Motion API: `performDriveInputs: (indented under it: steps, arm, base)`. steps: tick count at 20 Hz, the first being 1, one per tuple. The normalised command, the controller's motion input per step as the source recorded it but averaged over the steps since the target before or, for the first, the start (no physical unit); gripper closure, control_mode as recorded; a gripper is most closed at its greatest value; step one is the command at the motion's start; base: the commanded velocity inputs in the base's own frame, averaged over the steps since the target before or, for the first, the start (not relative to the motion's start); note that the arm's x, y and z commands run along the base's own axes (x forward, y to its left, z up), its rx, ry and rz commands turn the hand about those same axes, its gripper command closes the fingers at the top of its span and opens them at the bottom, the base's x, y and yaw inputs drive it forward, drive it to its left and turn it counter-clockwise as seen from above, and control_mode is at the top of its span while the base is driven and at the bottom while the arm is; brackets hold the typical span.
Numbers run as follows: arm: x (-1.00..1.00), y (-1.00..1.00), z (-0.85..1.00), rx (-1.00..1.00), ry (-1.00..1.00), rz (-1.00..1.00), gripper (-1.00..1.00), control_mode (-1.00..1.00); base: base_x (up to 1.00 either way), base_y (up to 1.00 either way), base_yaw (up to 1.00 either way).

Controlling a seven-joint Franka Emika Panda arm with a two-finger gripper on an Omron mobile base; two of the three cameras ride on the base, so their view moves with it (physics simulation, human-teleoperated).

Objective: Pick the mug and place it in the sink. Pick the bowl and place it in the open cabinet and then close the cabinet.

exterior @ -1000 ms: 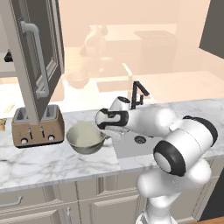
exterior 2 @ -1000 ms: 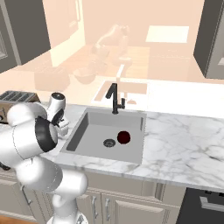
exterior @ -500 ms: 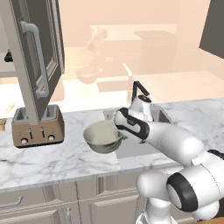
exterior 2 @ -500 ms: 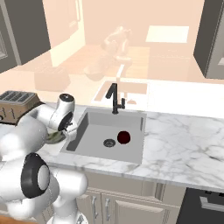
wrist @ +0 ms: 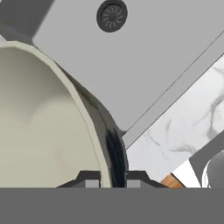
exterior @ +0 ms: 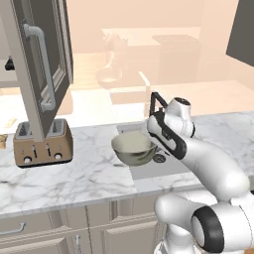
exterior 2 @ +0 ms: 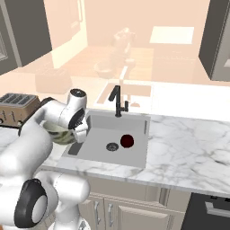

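Observation:
The wide cream-grey bowl (exterior: 131,149) hangs in the air over the counter at the sink's left edge, tilted a little. My gripper (exterior: 151,142) is shut on its right rim. In the hand view the fingers of my gripper (wrist: 111,179) pinch the rim of the bowl (wrist: 39,122), one inside and one outside, above the grey sink (wrist: 144,57). From the right, my gripper (exterior 2: 77,131) and the bowl (exterior 2: 60,133) sit left of the sink (exterior 2: 101,139). A dark red mug (exterior 2: 127,141) lies in the basin beside the drain. The cabinet door (exterior: 42,64) stands open at the upper left.
A brown toaster (exterior: 42,144) stands on the marble counter below the open door, left of the bowl. The black faucet (exterior 2: 117,101) rises behind the basin. Base cabinets with drawer fronts (exterior: 59,233) run under the counter.
The bowl has left the counter near the toaster and travelled right and slightly up, toward the sink's edge, held in my gripper. The arm has swung right.

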Motion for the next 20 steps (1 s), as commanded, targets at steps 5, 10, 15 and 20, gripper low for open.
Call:
performDriveInputs:
  steps: [5, 10, 15, 20]
  arm:
    - [0.0, -0.52, 0.5, 0.0, 0.14, -0.09, 1.0, -1.0]
    - [-0.28, -0.59, 0.36, 0.0, 0.06, -0.09, 1.0, -1.0]
    - [-0.66, -0.35, 0.2, 0.0, 0.0, -0.05, 1.0, -1.0]
    - [-0.77, -0.17, 0.17, 0.0, -0.01, 0.0, 1.0, -1.0]
  base:
    - [0.0, 0.0, 0.0]
    - [0.0, 0.0, 0.0]
    - [0.0, 0.0, 0.0]
    - [0.0, 0.0, 0.0]
